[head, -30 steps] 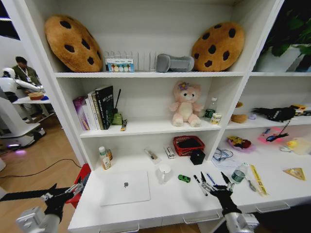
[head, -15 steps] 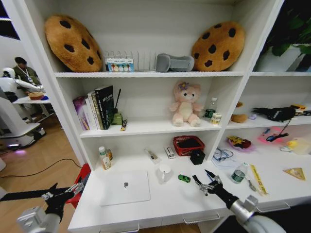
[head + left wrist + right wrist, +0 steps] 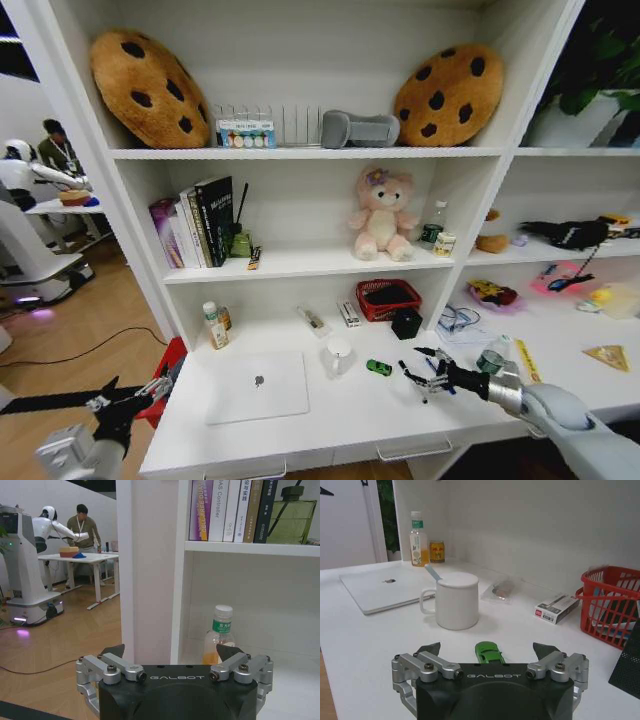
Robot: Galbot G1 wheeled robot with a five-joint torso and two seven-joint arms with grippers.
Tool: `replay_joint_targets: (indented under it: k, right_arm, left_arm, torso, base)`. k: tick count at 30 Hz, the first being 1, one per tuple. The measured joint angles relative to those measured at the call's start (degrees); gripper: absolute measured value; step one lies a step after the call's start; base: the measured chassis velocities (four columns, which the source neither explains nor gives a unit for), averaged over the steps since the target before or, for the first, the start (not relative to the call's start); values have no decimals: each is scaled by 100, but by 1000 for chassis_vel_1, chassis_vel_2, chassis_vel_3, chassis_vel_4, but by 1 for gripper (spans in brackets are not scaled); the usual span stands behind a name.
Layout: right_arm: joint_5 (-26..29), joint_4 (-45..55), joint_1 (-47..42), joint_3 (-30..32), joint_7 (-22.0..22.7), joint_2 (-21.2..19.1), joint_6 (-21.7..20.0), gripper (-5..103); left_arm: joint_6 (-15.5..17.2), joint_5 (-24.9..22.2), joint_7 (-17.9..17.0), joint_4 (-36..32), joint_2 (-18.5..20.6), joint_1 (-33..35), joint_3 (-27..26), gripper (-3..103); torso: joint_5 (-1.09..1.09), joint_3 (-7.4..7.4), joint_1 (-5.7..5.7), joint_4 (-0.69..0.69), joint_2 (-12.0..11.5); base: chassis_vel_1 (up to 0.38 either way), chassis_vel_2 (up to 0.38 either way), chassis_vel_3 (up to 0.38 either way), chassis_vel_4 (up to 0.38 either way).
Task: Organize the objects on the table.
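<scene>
black wrist housing, silver screwed brackets, "galbot" lettering

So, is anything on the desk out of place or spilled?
Nothing is spilled. The green car sits loose mid-desk beside the mug, in front of the open right tool. The laptop lies closed and flat.

Light is bright and even, falling from overhead onto the white desk (image 3: 330, 405); shadows are soft and short, a faint one lying beside the mug (image 3: 456, 600) in the right wrist view; the shelves (image 3: 310, 155) bow outward at the head view's edges from wide-angle distortion; its right corner is dark and dim; pink glow spots the floor (image 3: 22, 632) under a far robot in the left wrist view; the red basket (image 3: 610, 605) looks slightly smeared.
</scene>
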Motion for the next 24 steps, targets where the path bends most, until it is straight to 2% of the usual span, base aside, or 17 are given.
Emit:
replay_joint_targets:
  k: [5, 11, 17, 24]
  right_arm:
    - [-301, -155, 282, -259, 122, 131, -23, 100]
    - [-408, -471, 1008, -899, 150, 173, -127, 100]
    - [-479, -676, 1373, -1357, 124, 184, -206, 100]
    - [-520, -885, 1493, -1549, 134, 317, -214, 100]
  left_arm:
    - [-2, 1, 2, 2, 1, 0, 0, 100]
    - [-4, 2, 5, 4, 3, -1, 0, 100]
    - [-6, 2, 8, 4, 4, -1, 0, 100]
    - [-6, 2, 9, 4, 4, -1, 1, 100]
  torso:
    - [1, 0, 0, 0, 0]
    - [0, 0, 0, 3, 1]
    - [-1, 0, 0, 1, 1]
    - [-1, 0, -1, 0, 1]
  base:
    - [0, 0, 0, 0]
    - [0, 0, 0, 0]
    - [0, 0, 0, 0]
    - [0, 0, 0, 0]
